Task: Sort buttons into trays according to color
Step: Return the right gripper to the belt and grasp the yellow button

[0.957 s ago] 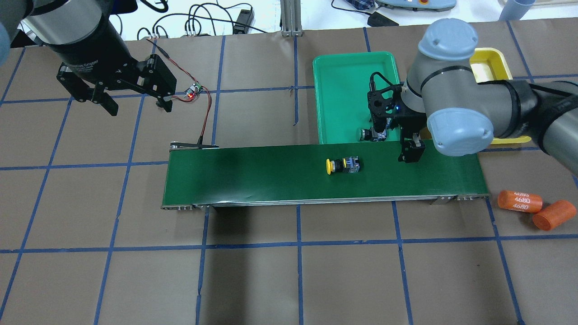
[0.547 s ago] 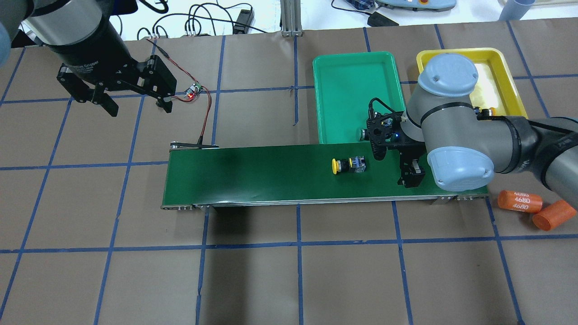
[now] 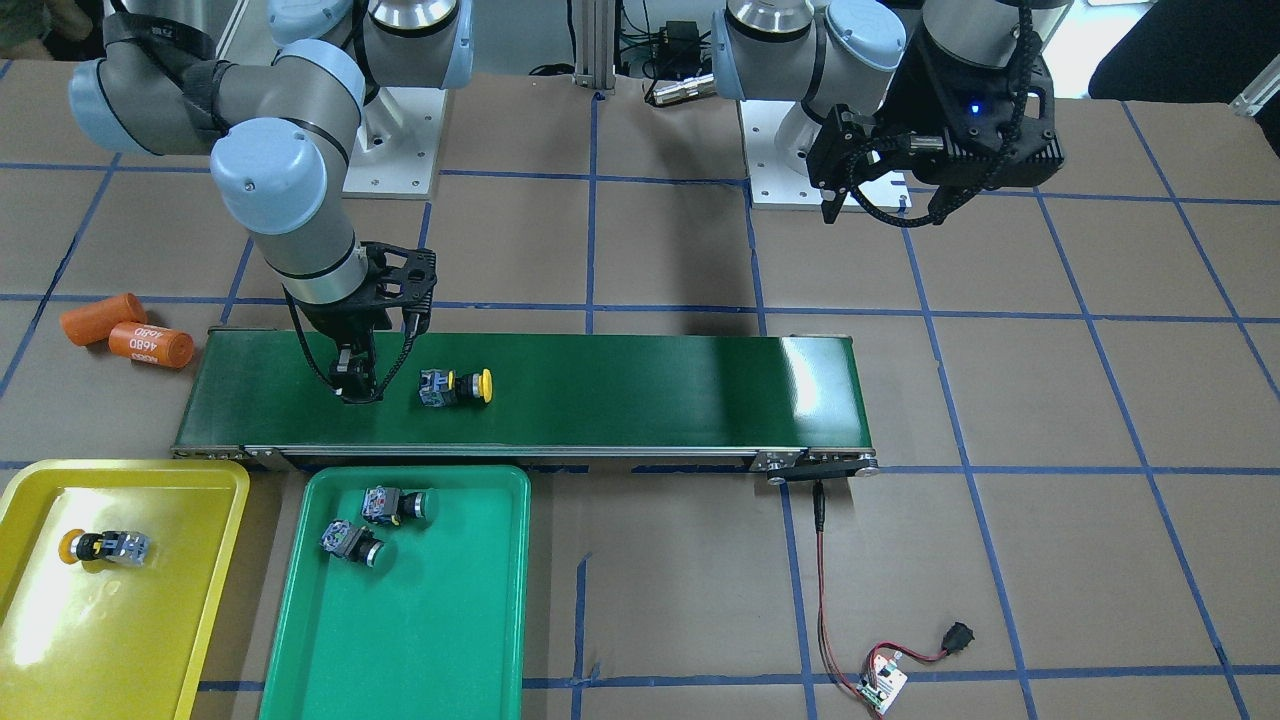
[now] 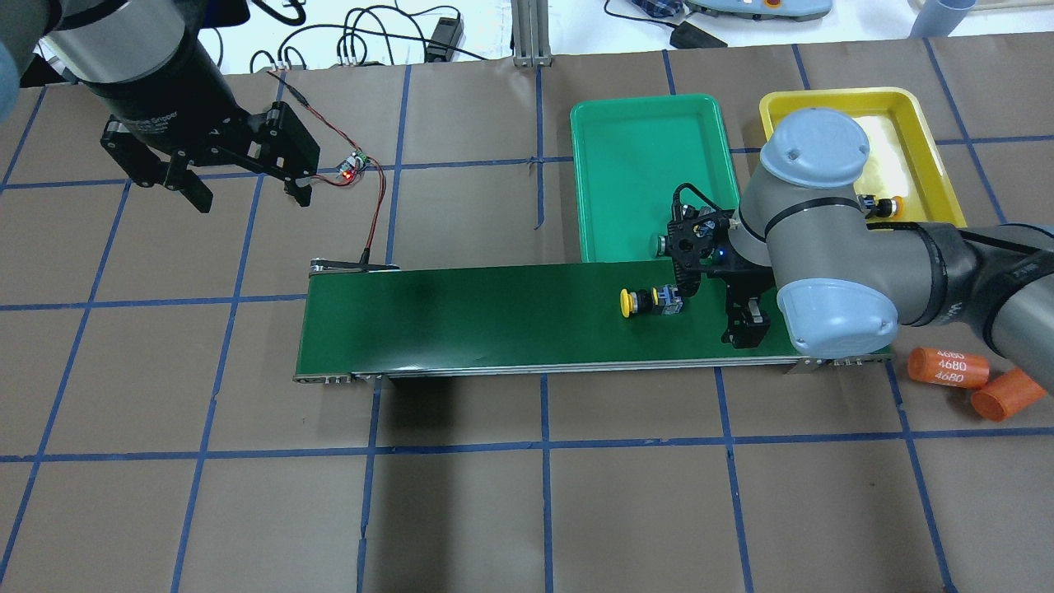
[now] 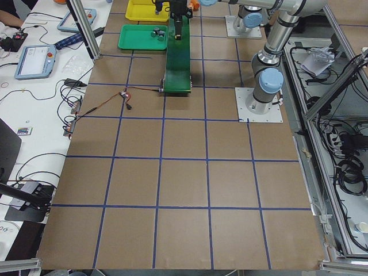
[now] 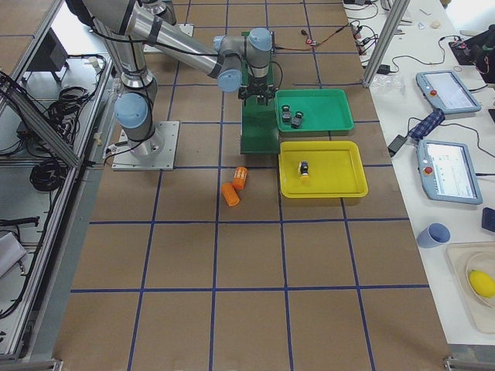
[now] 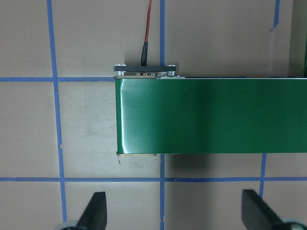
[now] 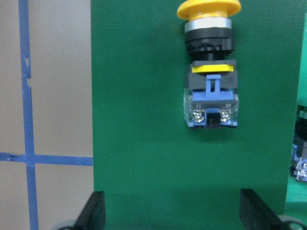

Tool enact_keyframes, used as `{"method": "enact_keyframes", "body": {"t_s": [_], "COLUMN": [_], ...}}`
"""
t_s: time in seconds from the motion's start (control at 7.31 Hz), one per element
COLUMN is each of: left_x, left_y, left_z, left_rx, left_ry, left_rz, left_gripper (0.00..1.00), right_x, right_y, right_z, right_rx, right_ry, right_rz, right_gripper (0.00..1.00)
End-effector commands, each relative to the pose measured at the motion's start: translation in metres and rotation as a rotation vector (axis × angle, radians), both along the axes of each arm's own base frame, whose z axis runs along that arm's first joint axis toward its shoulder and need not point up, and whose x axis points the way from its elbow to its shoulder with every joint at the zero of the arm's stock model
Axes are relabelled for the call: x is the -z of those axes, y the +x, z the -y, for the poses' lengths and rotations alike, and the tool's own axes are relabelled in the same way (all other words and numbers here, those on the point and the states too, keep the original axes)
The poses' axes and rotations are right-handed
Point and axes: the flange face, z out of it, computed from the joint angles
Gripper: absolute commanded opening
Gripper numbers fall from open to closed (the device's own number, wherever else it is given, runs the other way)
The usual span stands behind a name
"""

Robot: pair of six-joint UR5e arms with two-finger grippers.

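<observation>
A yellow button [image 4: 650, 301] lies on its side on the green conveyor belt [image 4: 494, 317]; it also shows in the front view [image 3: 455, 387] and the right wrist view [image 8: 211, 62]. My right gripper [image 4: 716, 305] is open low over the belt, just right of this button, which lies ahead of the fingers and not between them. Two green buttons [image 3: 395, 505] [image 3: 352, 542] lie in the green tray [image 4: 642, 123]. One yellow button [image 3: 100, 548] lies in the yellow tray [image 4: 906, 107]. My left gripper [image 4: 247, 198] is open and empty, high above the belt's left end.
Two orange cylinders marked 4680 [image 4: 947, 368] [image 4: 1009, 394] lie on the table right of the belt. A small circuit board [image 4: 354, 165] with a red wire runs to the belt's left end. Brown paper with blue tape lines covers the table.
My right gripper has moved from the green tray's near edge back over the belt. The yellow button has travelled right along the belt. The left arm has not moved.
</observation>
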Motion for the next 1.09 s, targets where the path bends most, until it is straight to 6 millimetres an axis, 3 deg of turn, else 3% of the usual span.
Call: {"method": "enact_keyframes", "body": {"t_s": [0.0, 0.55, 0.68, 0.82, 0.96], "left_x": [0.000, 0.000, 0.000, 0.000, 0.001], "left_y": [0.000, 0.000, 0.000, 0.000, 0.000], "left_z": [0.000, 0.001, 0.001, 0.001, 0.001], "left_rx": [-0.002, 0.002, 0.004, 0.004, 0.004], "left_ry": [0.000, 0.000, 0.000, 0.000, 0.002], "left_rz": [-0.001, -0.001, 0.001, -0.001, 0.001], "left_gripper": [1.00, 1.00, 1.00, 1.00, 1.00], "right_x": [-0.002, 0.013, 0.018, 0.018, 0.020], "right_y": [0.002, 0.005, 0.006, 0.005, 0.005], "right_z": [0.001, 0.008, 0.007, 0.012, 0.011], "right_rx": [0.016, 0.028, 0.027, 0.027, 0.021], "right_ry": [-0.019, -0.008, 0.001, 0.001, 0.004], "right_rz": [0.004, 0.007, 0.011, 0.009, 0.008], "right_gripper": [1.00, 0.99, 0.85, 0.81, 0.64]}}
